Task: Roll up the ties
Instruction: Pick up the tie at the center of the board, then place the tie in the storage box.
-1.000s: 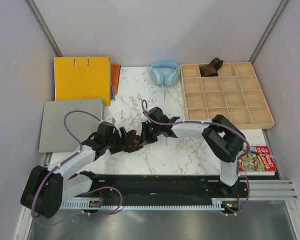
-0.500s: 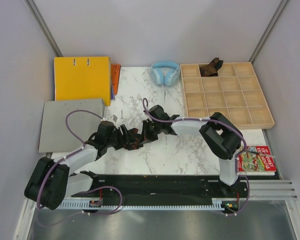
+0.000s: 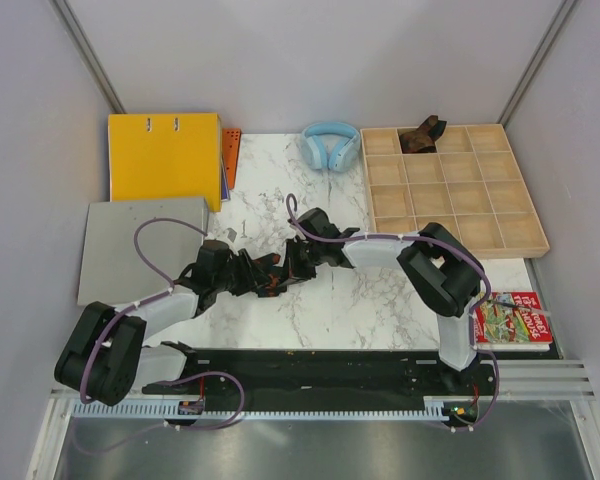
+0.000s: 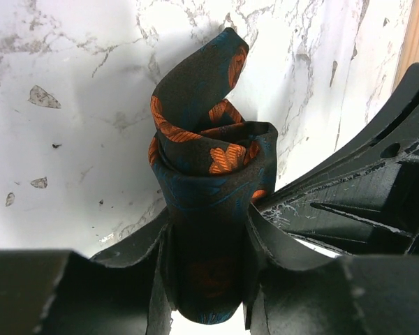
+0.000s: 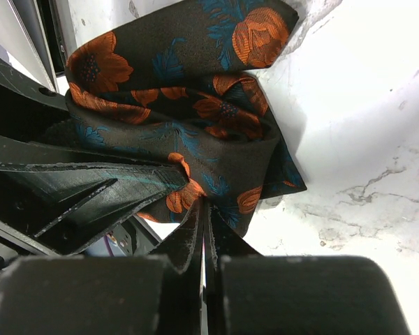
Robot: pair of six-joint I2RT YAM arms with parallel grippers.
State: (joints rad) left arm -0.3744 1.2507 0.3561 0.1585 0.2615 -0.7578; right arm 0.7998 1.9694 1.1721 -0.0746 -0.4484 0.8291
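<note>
While it stands rolled on the marble surface (image 3: 360,300), the floral tie (image 4: 209,160) is squeezed by the partly closed left end effector (image 4: 209,234). The right end effector (image 5: 204,216), jaws pressed together, touches its fabric. A brown tie (image 3: 421,136) sits in a back compartment of the tray (image 3: 460,183).

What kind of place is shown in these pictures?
Probably a robot lab cell: plain walls box in a marble-look table, a left arm and a right arm stand bolted at its edge, and props like a binder and headphones lie about.
</note>
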